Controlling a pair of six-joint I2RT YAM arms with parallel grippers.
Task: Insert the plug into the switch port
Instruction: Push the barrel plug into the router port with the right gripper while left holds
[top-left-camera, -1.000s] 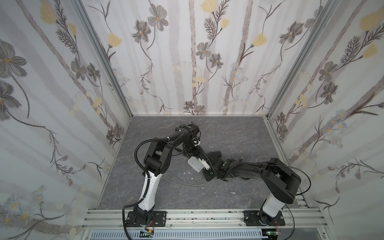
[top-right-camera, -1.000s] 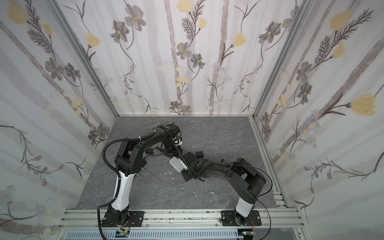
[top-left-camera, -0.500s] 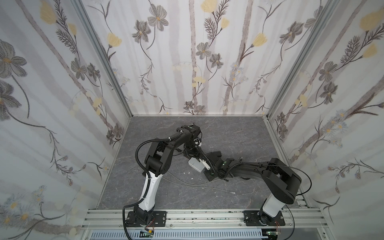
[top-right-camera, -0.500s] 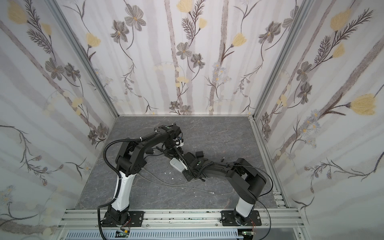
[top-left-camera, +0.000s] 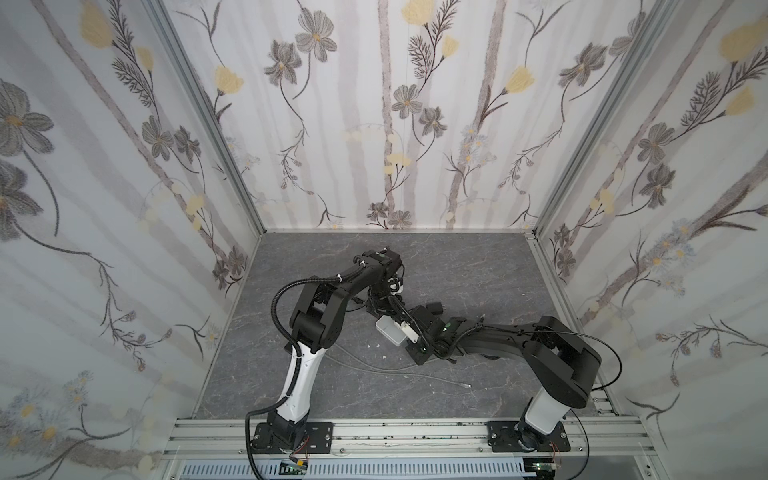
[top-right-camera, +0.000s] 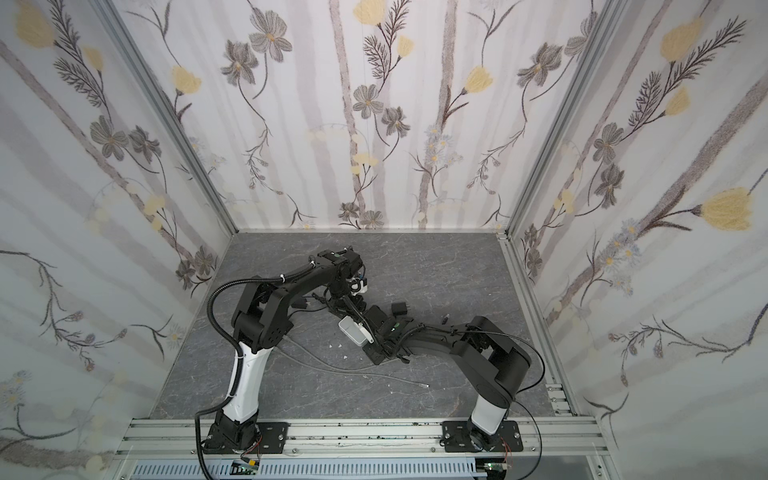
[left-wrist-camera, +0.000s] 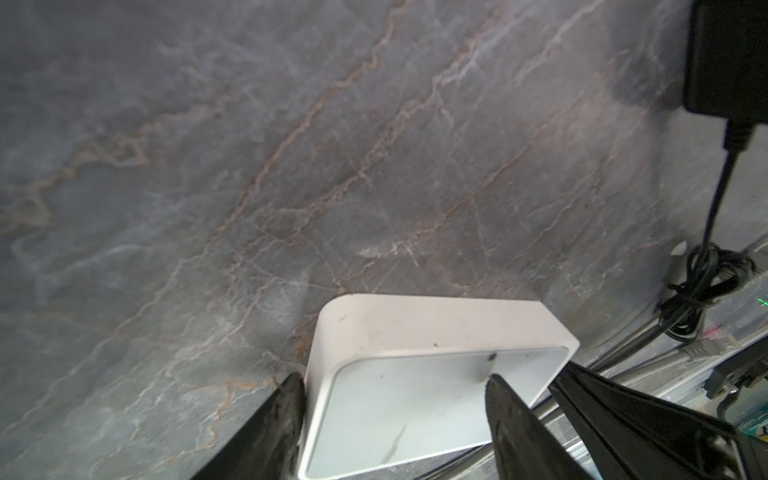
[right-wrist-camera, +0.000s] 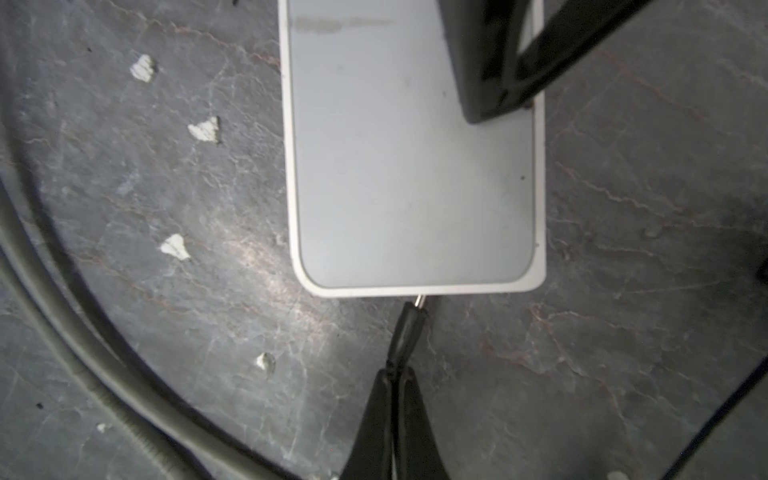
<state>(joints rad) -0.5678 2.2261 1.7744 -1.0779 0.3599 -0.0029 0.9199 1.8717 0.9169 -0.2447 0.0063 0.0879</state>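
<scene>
Switch (top-left-camera: 390, 331) (top-right-camera: 352, 330): a flat white box with a pale grey top. It lies flat on the grey marble tabletop (top-left-camera: 457, 266), between the two arms in both top views.

Left gripper (left-wrist-camera: 395, 395): the jaws stand apart across the switch. One finger (left-wrist-camera: 286, 403) sits against the switch's side wall. The other finger (right-wrist-camera: 494, 70) lies over the grey top, near the opposite long edge. Whether it presses on the top cannot be told.

Right gripper (right-wrist-camera: 395, 380): the fingers are drawn together, clamped on the rear of the black plug (right-wrist-camera: 409, 328). The plug points at the switch's short side face. Its metal tip meets that edge, with a sliver of pin showing. The switch port is hidden under the rim, so the depth of entry cannot be told.

Around the switch:
- A thick grey cable (right-wrist-camera: 83, 353) curves past one long side.
- White chips (right-wrist-camera: 203, 129) lie between that cable and the switch.
- A black adapter (left-wrist-camera: 723, 54) lies well apart from the switch.
</scene>
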